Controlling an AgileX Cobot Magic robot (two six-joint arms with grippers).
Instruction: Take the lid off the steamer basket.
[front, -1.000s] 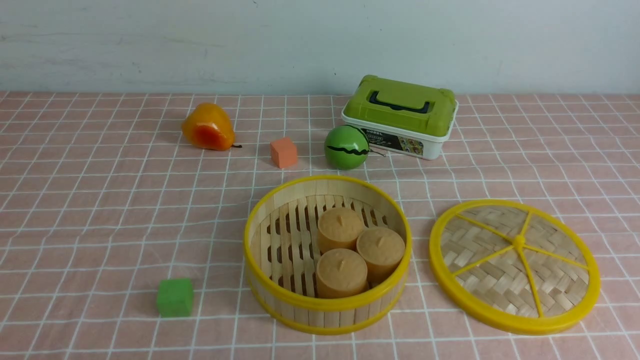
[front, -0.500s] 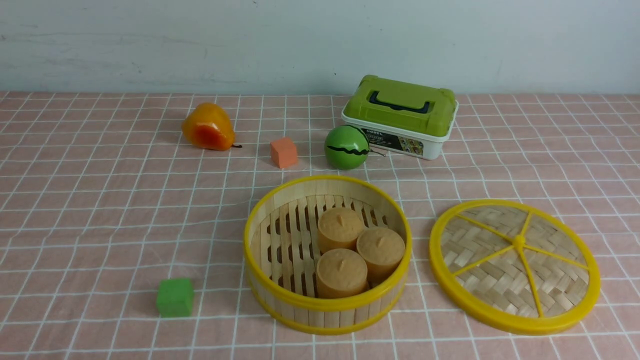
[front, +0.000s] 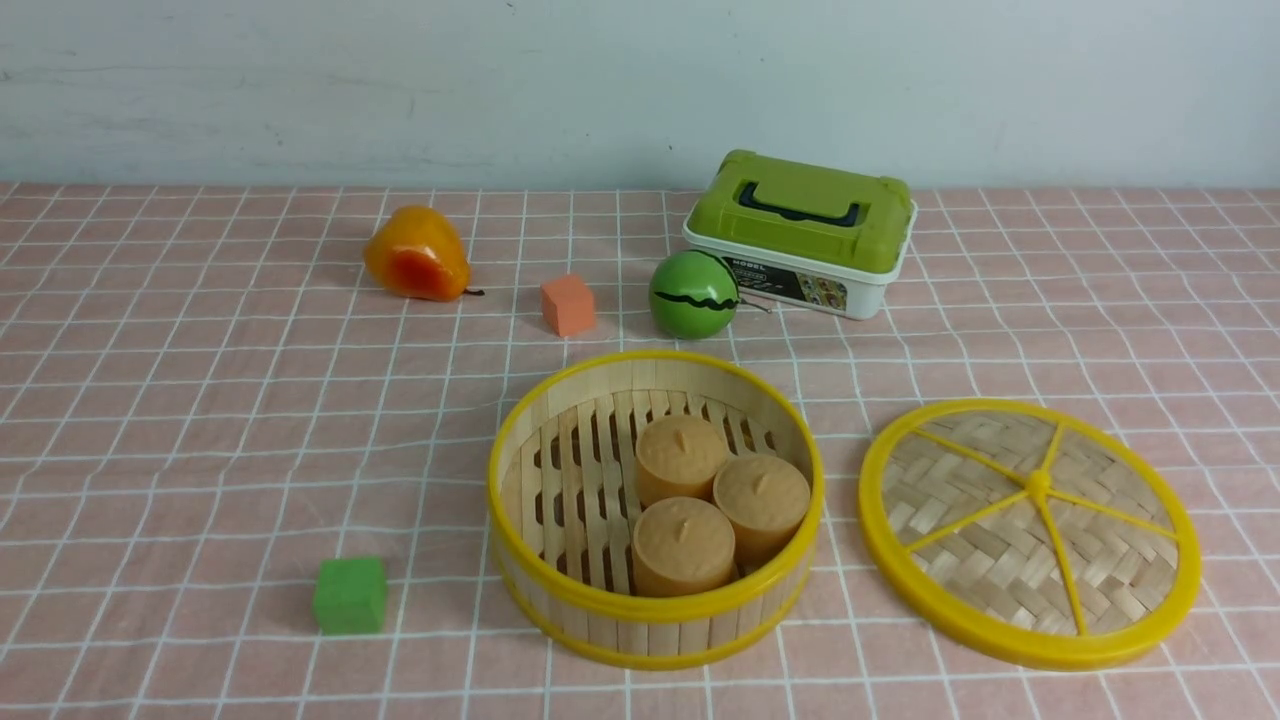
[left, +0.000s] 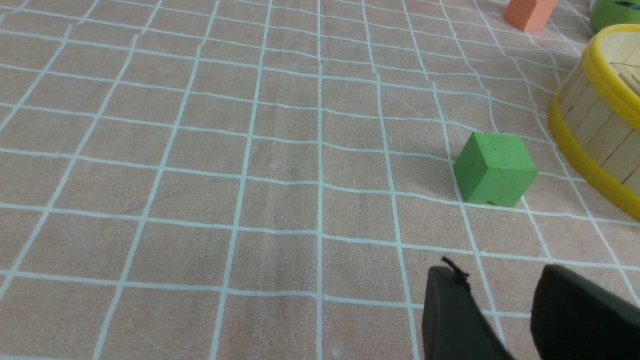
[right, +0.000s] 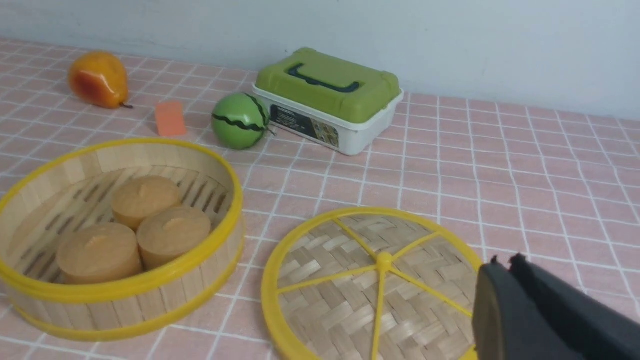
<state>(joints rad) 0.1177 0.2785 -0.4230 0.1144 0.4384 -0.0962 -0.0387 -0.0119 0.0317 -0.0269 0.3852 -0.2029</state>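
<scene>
Yellow-rimmed woven-bamboo lid (front: 1000, 560) lies at three o'clock of yellow-hooped bamboo steamer basket (front: 655, 625); right fingers (right: 530, 300) closed, left fingers (left: 450, 310) parted, both empty; removal seemingly complete, no further move needed.

Steamer basket (right: 120, 287) sits uncovered on pink checked cloth (right: 525, 165) w/ 3 tan round cakes (right: 145, 197) inside. Lid (right: 350, 280) lies flat just beside basket, not touching, knob up. R gripper (right: 505, 261) well above table, jaws pressed together, empty. Striped green ball (right: 240, 121), orange block (right: 170, 118), pear (right: 99, 80), green-top box (right: 327, 97) btw basket & wall.
</scene>
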